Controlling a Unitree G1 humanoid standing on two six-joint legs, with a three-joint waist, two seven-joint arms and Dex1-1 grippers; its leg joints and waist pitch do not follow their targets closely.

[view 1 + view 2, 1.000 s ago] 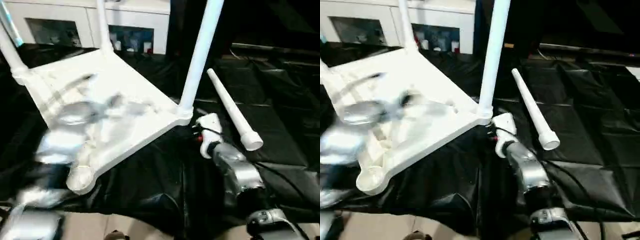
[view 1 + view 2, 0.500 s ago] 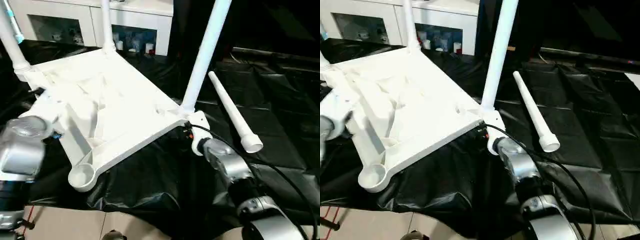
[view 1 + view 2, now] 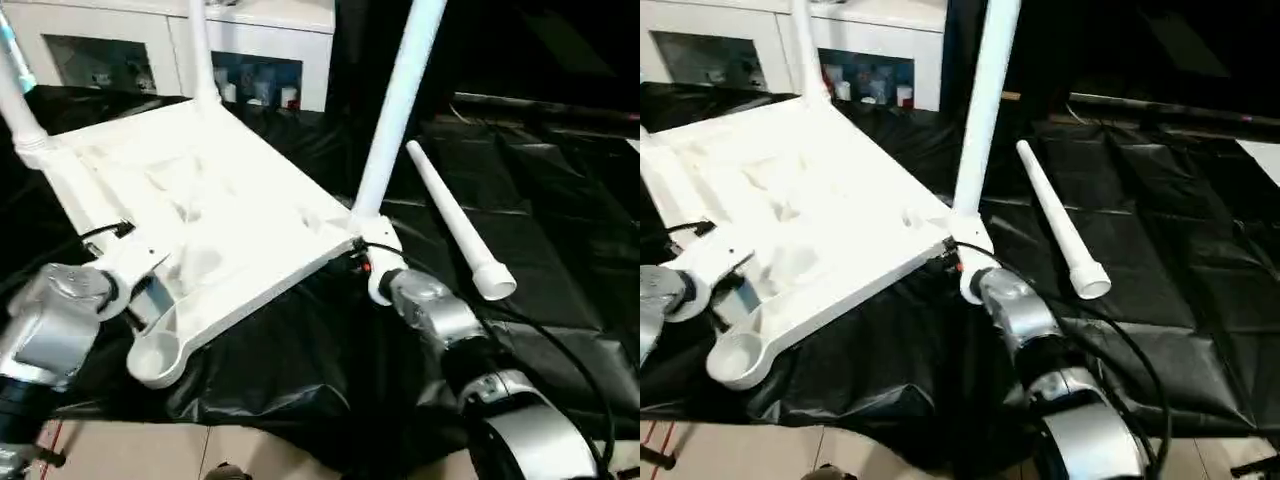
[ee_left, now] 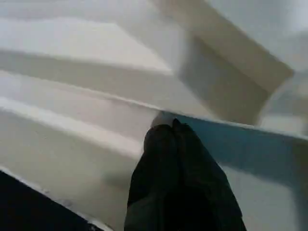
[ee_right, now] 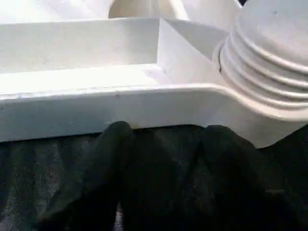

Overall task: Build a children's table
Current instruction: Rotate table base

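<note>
Black plastic sheeting [image 3: 560, 200] covered the work surface, and on it the children's table [image 3: 200, 210] lay upside down, ribbed underside up and tilted. Nearest the robot, one corner socket [image 3: 158, 358] stood empty, which was probably why the top was being steadied: a leg was yet to go in there. The left gripper [image 4: 174, 132], fingers pressed together, rested its tips against a rib of the underside near that socket, seemingly bracing the top rather than grasping it. The right gripper [image 5: 163, 139] sat at the edge beside the threaded base of a fitted leg [image 3: 395, 110]; its two fingers stood apart just under the rim, holding nothing, perhaps propping that side up.

Further out, the loose fourth leg [image 3: 455, 220] lay on the sheeting to the right of the top, well apart from the empty socket and from either gripper. Two more legs [image 3: 200, 50] rose from the far corners. Beyond stood a white cabinet [image 3: 130, 50] with glass doors, clear of the work.
</note>
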